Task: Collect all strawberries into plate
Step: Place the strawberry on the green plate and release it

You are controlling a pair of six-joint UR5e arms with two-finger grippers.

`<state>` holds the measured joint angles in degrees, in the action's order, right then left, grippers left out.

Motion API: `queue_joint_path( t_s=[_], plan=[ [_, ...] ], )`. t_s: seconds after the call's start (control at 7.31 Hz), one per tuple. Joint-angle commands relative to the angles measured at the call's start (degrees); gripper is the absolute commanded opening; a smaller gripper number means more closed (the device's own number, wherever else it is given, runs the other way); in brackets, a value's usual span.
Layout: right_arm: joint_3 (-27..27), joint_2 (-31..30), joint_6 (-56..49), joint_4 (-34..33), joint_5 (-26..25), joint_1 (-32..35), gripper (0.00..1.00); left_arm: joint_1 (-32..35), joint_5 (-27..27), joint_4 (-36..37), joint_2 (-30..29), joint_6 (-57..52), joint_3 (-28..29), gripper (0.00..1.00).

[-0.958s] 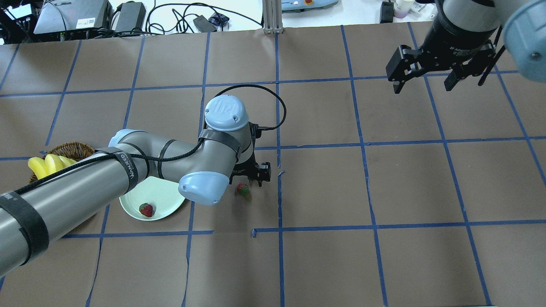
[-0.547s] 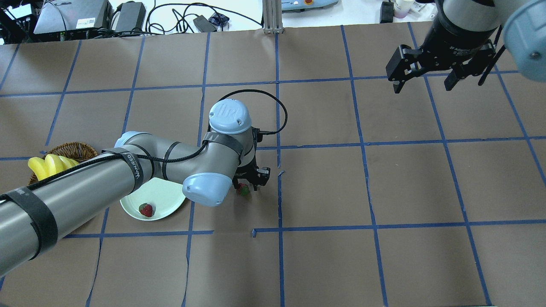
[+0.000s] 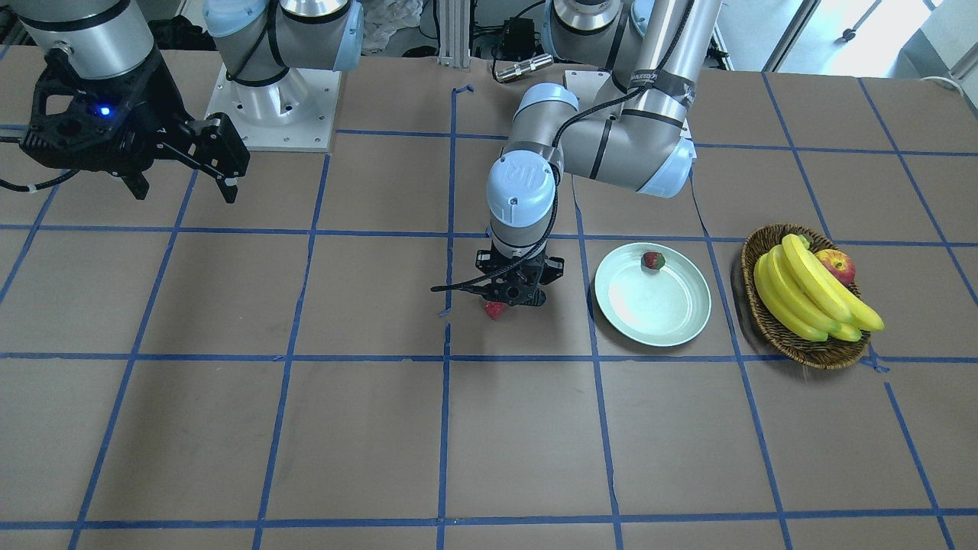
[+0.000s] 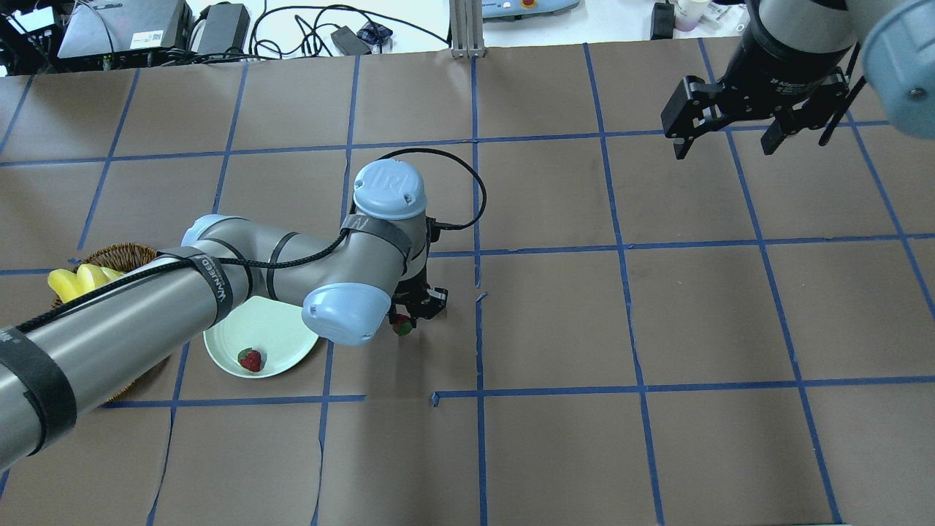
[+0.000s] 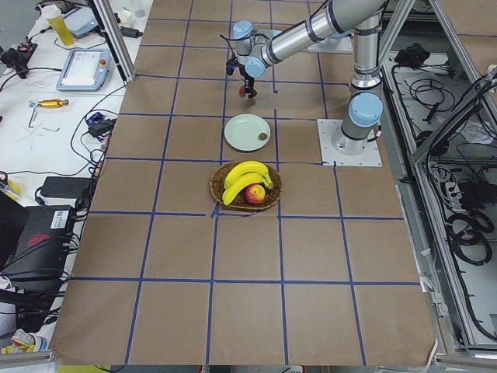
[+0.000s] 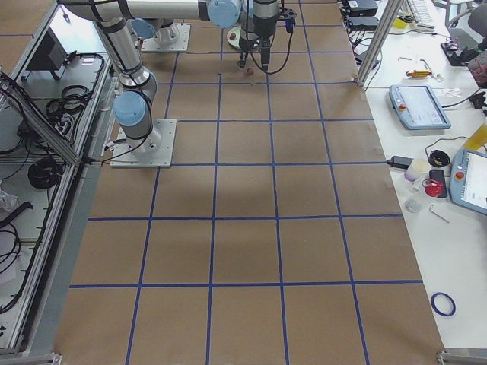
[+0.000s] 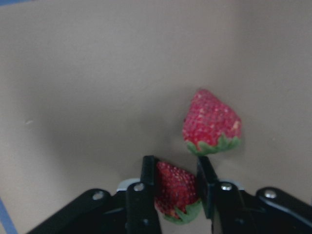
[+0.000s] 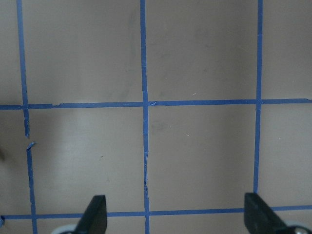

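Left claw [image 7: 175, 168]: pinching strawberry 1 [image 7: 176, 191], just right of plate [image 3: 657, 313].
Strawberry 2 [image 7: 212, 123]: lying on counter [image 7: 97, 97], beside left claw.
Strawberry 3 [image 3: 652, 260]: on plate, near rim.
Right claw [image 8: 174, 217]: spread wide, far right, over counter.

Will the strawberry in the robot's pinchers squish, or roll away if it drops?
Probably soft: the strawberry sits between the left gripper's thin fingers, so a hard squeeze might bruise it. It looks small, so likely light. Its cone shape would probably wobble rather than roll far; the other strawberry lies on its side on the table.
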<state>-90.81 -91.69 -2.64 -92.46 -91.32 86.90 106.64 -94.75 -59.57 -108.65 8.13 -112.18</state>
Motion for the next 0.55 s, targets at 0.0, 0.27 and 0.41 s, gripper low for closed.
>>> queue_joint_path(
  t_s=[0.0, 0.27, 0.41],
  plan=[
    [-0.1, 0.0, 0.0, 0.0, 0.0, 0.0, 1.00, -7.5, -4.4, -8.2, 3.3, -8.0, 0.2, 0.16],
    [0.1, 0.1, 0.0, 0.0, 0.0, 0.0, 1.00, -14.9, -6.5, -8.4, 4.8, -17.9, -2.8, 0.18],
    [0.0, 0.0, 0.0, 0.0, 0.0, 0.0, 1.00, -16.6, -6.6, -8.3, 5.1, -20.6, -3.0, 0.26]
  ],
)
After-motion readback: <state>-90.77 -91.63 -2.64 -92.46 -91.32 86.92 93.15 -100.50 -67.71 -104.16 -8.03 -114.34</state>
